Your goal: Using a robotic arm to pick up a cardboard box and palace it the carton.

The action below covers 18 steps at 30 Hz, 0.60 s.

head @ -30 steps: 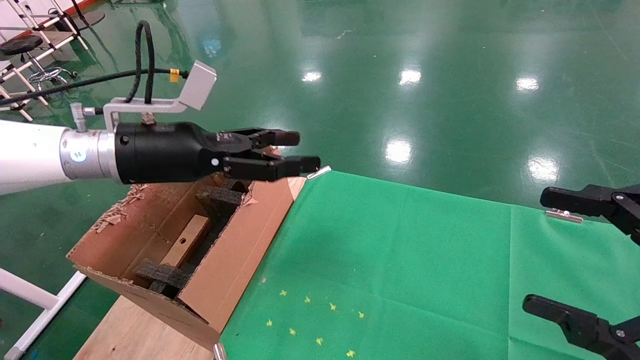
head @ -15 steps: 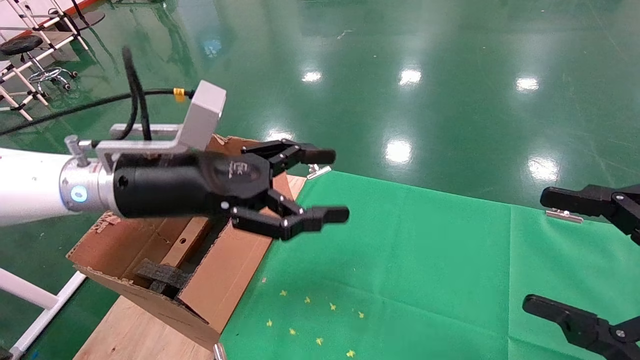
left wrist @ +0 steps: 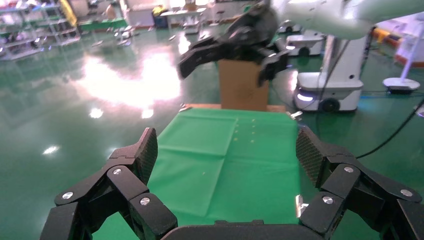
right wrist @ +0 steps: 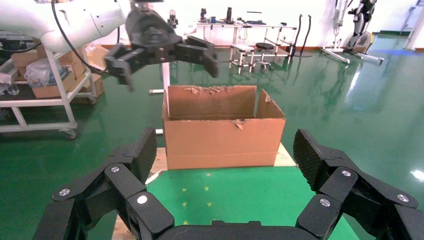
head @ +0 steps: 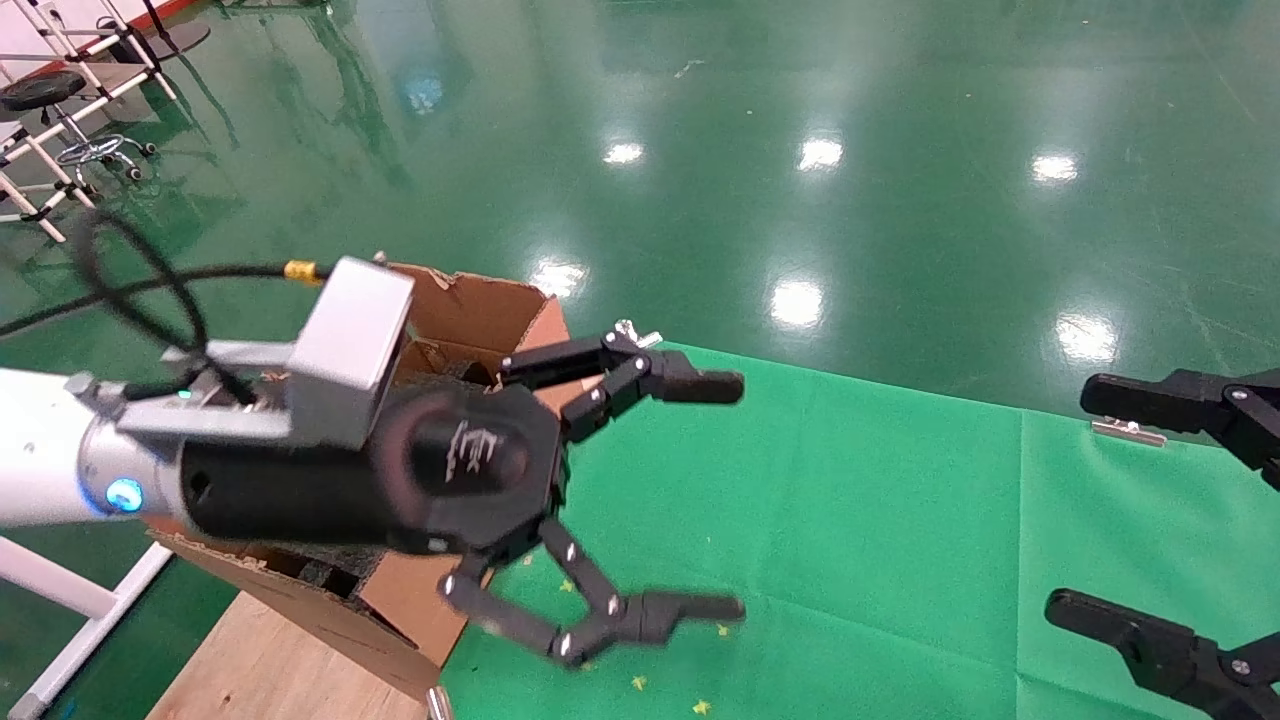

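Your arm's hand hung spread and empty at lower left, before the carton. The box showed nowhere, so I couldn't tell its bearing. Left hand and right hand gaped, the right idle.

Wrist views facing different cartons

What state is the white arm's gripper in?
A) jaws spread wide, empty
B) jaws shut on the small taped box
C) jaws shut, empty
A: the robotic arm has its jaws spread wide with nothing between them, out past the carton and over the green cloth.
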Each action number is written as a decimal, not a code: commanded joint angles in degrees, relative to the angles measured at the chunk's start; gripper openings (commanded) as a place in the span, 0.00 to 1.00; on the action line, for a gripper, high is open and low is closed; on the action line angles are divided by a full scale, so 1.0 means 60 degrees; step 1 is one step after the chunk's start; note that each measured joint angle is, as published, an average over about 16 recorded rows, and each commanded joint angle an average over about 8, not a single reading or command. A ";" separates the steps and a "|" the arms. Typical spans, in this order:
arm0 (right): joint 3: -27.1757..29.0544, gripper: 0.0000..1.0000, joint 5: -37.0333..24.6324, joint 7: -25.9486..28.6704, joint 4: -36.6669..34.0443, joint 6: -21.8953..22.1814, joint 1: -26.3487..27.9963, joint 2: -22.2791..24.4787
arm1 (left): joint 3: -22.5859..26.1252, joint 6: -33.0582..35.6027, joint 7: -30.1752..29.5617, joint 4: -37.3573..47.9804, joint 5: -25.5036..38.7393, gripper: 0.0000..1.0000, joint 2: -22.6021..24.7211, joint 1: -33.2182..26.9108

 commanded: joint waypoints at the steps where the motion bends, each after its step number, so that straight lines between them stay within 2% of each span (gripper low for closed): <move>1: 0.0000 1.00 0.0001 0.0000 0.0000 0.0000 -0.0001 0.0000 | -0.0110 0.0018 0.0195 -0.0239 -0.0158 1.00 -0.0008 0.0207; 18: 0.0000 1.00 0.0001 -0.0001 -0.0001 0.0001 -0.0001 0.0001 | -0.0066 0.0010 0.0119 -0.0126 -0.0095 1.00 -0.0010 0.0116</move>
